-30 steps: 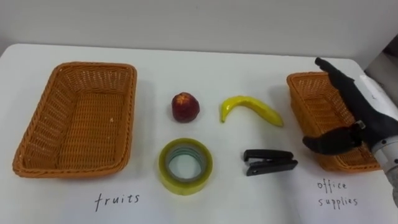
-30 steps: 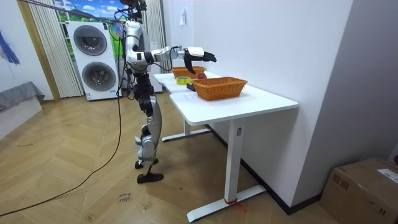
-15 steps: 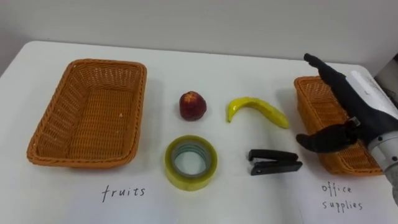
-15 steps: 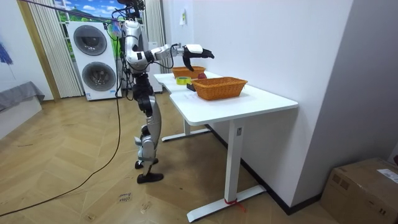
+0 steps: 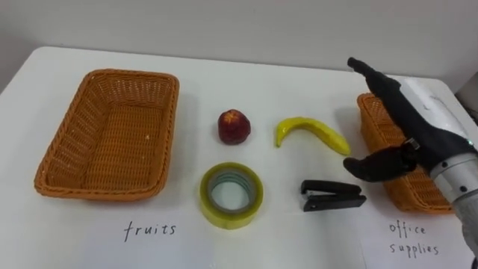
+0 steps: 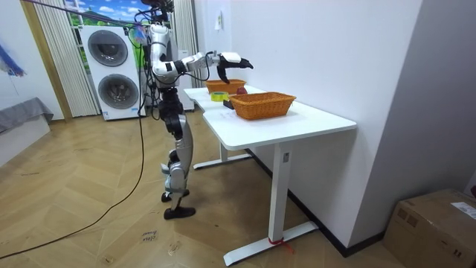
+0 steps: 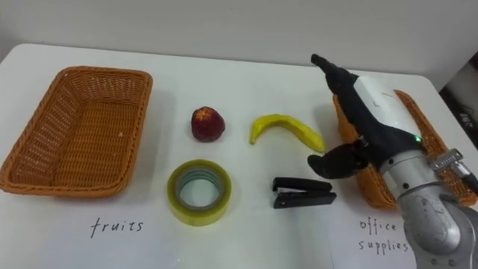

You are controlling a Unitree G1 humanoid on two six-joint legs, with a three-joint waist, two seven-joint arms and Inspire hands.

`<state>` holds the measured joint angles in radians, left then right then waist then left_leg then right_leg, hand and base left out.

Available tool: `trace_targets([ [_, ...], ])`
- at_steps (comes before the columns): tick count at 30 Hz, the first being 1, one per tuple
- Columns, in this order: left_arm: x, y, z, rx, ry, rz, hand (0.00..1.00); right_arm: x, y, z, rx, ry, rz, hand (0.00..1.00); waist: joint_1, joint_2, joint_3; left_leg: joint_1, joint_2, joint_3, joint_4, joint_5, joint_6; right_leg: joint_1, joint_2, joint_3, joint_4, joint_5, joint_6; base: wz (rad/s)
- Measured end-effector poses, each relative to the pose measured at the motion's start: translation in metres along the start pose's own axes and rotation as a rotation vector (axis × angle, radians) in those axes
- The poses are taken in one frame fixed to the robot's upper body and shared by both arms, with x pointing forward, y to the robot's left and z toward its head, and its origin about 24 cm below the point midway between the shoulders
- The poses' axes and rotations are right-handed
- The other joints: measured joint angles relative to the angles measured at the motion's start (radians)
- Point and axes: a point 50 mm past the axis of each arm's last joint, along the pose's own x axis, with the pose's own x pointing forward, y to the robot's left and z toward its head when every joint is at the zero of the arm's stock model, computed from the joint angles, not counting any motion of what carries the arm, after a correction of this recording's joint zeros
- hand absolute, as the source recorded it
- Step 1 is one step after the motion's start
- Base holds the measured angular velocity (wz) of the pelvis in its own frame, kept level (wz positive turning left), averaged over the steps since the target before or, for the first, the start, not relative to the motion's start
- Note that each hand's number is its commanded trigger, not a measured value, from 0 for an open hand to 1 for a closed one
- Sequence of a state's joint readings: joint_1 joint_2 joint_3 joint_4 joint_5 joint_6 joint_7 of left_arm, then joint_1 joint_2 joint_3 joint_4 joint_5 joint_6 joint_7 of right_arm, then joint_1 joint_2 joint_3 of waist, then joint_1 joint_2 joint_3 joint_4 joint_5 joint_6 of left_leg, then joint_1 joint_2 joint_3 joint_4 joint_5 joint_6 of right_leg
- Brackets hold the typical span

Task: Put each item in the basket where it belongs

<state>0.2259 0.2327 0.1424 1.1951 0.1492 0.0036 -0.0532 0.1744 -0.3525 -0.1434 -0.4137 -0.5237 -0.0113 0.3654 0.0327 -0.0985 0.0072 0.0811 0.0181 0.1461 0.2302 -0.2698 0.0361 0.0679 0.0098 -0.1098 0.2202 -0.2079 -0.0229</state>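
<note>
Showing the sorting not yet begun: all 4 items lie on the white worktop point(image 5: 261, 82) between 2 wicker baskets. The count is 1 apple point(image 5: 234, 126), 1 banana point(image 5: 310, 130), 1 tape roll point(image 5: 231, 219) and 1 black stapler point(image 5: 332, 194), so 2 fruits and 2 office supplies. The left basket point(image 5: 72, 142) is empty; the right basket point(image 5: 409, 196) is partly hidden behind the right hand point(image 5: 417, 128). This hand hovers above the worktop just right of the banana and the stapler, fingers straight, thumb spread wide below them, holding nothing. Handling, as judged: the banana is soft and easily bruised, best taken lightly across its curved middle. The apple is firm but may roll, so it suits a grasp from above round its widest part. The tape roll is a light, stiff ring, and a pinch through its wall, thumb in the hole, should serve. The stapler is rigid, low and narrow, best pinched across its long sides near the middle.
</note>
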Motion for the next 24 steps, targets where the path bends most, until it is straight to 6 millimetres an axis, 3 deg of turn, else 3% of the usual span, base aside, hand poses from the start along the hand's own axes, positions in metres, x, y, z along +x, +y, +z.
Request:
trace_targets([
  [15, 0.0, 0.003, -0.001, 0.033, 0.002, -0.002, 0.0, 0.006, 0.015, 0.005, 0.079, -0.046, 0.196, 0.0, 0.026, -0.015, 0.0059, -0.002, 0.001, -0.004, 0.0, 0.0, 0.0, 0.002, -0.002, -0.007, 0.0, 0.003, 0.0, 0.0],
  [24, 0.0, 0.003, 0.0, 0.032, 0.004, -0.008, 0.0, 0.008, 0.026, -0.01, 0.103, 0.038, 0.308, 0.0, 0.027, -0.012, 0.0085, -0.004, 0.001, -0.007, 0.005, 0.0, 0.0, 0.002, -0.002, -0.006, 0.0, 0.004, 0.0, 0.0],
])
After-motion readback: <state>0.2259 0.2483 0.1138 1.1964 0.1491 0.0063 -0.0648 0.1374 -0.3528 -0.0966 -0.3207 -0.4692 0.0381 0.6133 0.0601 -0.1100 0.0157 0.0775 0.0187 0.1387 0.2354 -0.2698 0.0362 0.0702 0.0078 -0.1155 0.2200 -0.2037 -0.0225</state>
